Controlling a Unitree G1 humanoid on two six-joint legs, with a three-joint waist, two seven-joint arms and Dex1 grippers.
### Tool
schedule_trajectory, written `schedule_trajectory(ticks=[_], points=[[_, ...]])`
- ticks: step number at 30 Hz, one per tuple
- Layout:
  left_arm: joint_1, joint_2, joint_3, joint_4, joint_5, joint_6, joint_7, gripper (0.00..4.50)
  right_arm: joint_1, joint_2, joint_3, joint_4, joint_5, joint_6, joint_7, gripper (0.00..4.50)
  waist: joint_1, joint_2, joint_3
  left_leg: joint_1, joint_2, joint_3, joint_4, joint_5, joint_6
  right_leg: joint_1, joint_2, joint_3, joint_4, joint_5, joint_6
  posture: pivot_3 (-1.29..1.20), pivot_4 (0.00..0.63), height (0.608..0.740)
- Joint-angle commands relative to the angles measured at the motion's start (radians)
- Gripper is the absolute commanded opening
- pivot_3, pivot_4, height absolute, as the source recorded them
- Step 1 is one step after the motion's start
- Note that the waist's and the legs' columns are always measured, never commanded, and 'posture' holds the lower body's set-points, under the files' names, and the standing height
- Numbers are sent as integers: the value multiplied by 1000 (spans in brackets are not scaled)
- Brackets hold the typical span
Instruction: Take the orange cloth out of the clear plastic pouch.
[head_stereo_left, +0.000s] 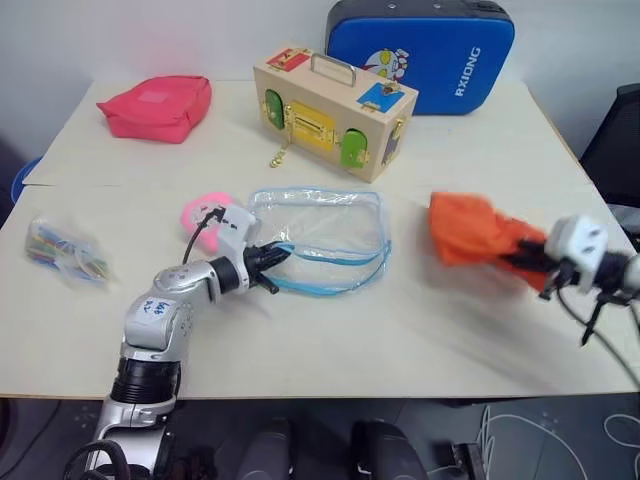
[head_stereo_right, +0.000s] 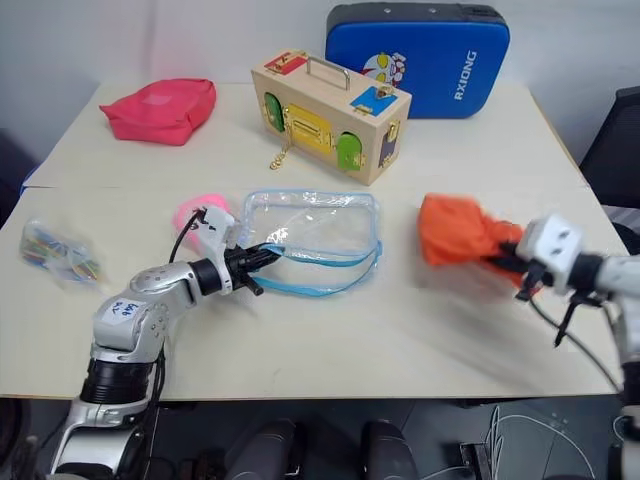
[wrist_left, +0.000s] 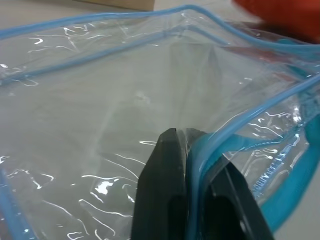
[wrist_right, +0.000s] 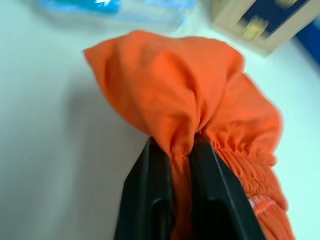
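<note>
Orange cloth (head_stereo_left: 470, 229): out of the pouch, well to the right of the wooden box, bunched and held up off the table (head_stereo_left: 420, 330).
Right gripper (wrist_right: 181, 147): its two black fingers (wrist_right: 150, 190) stand narrow with a fold of the orange cloth pinched between them; the rest of the fabric billows past the fingertips and down one side of them.
Clear plastic pouch (head_stereo_left: 325, 235): flat on the table just in front of the wooden box, mouth open, nothing orange inside; its light blue trim loops out at the near edge.
Left gripper (head_stereo_left: 272, 258): at the pouch's near left corner, in front of and left of the wooden box; in the left wrist view the blue trim and clear film run between its two fingers (wrist_left: 162, 190), which stand close on either side of that edge.
Wooden box (head_stereo_left: 333, 112): landmark at the table's far middle, with coloured latches and a handle on top.
Blue case (head_stereo_left: 420, 55): just behind and right of the wooden box, against the wall.
Red-pink bag (head_stereo_left: 156, 107): well left of the wooden box.
Pink item (head_stereo_left: 197, 215): in front of and left of the wooden box, just beside the left gripper's wrist.
Small bag of colourful sticks (head_stereo_left: 65, 250): far left and nearer than the wooden box.
</note>
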Motion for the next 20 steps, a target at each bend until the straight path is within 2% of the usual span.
schedule_trajectory(ticks=[1,5,9,11,13,17,20], points=[[5,18,56,-56,-71,-2,-46,1599,12,2,-45,31,53,-64,35,1767,0,1,0,0,0,0,0,0,0,0,0,0,0,0,0,0,150,740],[85,123,115,-98,-144,-76,-221,2857,146,10,-120,-179,219,111,61,3134,-3,1,0,0,1,-1,0,0,0,0,0,-1,-1,0,0,0,150,740],[257,262,247,-104,-155,-265,-417,4087,370,30,-226,-599,462,403,-48,4470,-9,2,-1,1,2,-1,-2,0,-1,1,1,0,-2,0,0,0,150,740],[360,318,289,-54,-89,-422,-482,4087,463,70,-236,-771,517,460,-114,4470,-9,3,-1,2,2,-2,-2,0,-2,2,1,0,-2,0,-1,0,150,740],[442,325,327,-21,-40,-535,-477,4087,524,124,-216,-852,501,443,-142,4470,-6,3,-1,4,2,-2,-2,-1,-2,5,1,0,-7,0,-1,0,150,740],[570,307,374,-14,16,-649,-424,4087,553,223,-132,-804,332,266,-135,4470,6,2,-2,8,1,-2,-3,-3,1,9,-1,1,-10,0,-1,0,150,740],[645,288,409,-46,17,-695,-397,4087,527,286,-120,-731,264,184,-182,4470,5,2,-2,8,1,-2,-3,-4,2,9,-2,1,-11,0,0,0,150,740]])
